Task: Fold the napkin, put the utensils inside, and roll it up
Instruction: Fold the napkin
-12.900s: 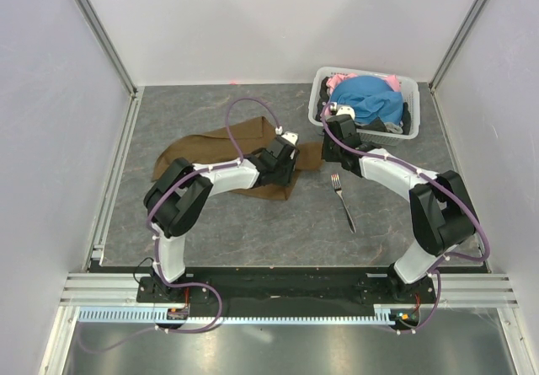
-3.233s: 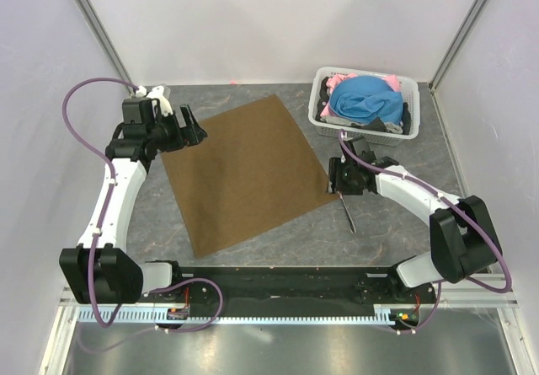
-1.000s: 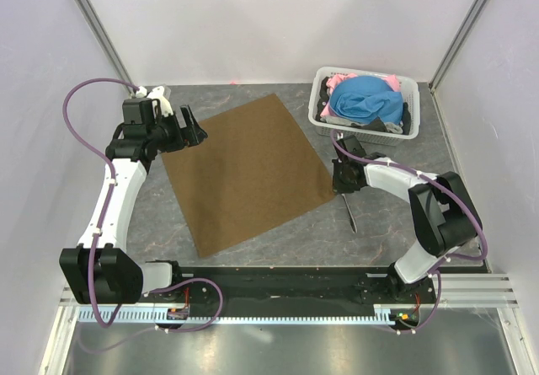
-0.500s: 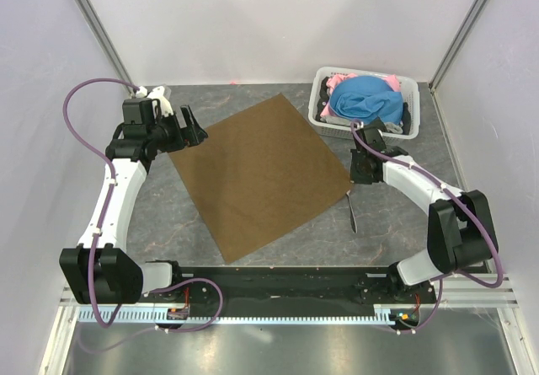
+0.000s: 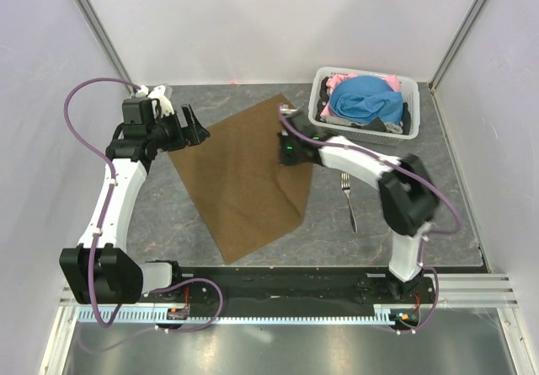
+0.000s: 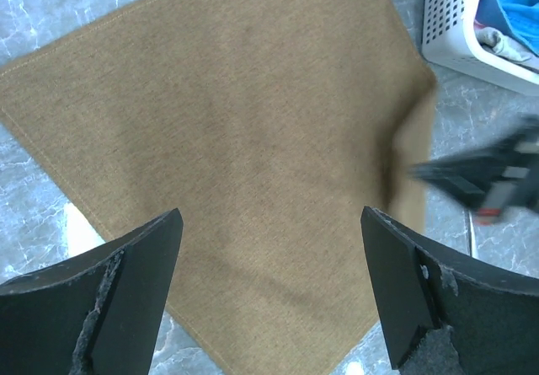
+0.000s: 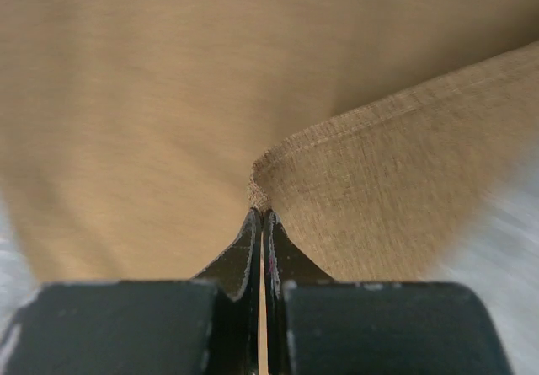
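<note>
Fold step in hand: the right tool (image 7: pixel 263 216) is pinched tight together on a hemmed corner (image 7: pixel 263 173) of the brown napkin (image 5: pixel 244 181). It holds that corner lifted over the cloth near the middle of the overhead frame, so the right side doubles over itself. The left tool (image 5: pixel 199 130) hangs with its fingers (image 6: pixel 126 295) wide apart over the napkin's upper-left edge, gripping nothing. The fork (image 5: pixel 346 200) lies on the grey surface (image 5: pixel 168 223) just right of the napkin, apart from it, below the white basket (image 5: pixel 414 97) of blue and pink clothes (image 5: pixel 362 101). Next, I'd judge, the corner must cross to the far edge and be laid flat before release. Hard to read: the right tool is a blur in the left wrist view, and the crease beneath the raised flap is hidden.
</note>
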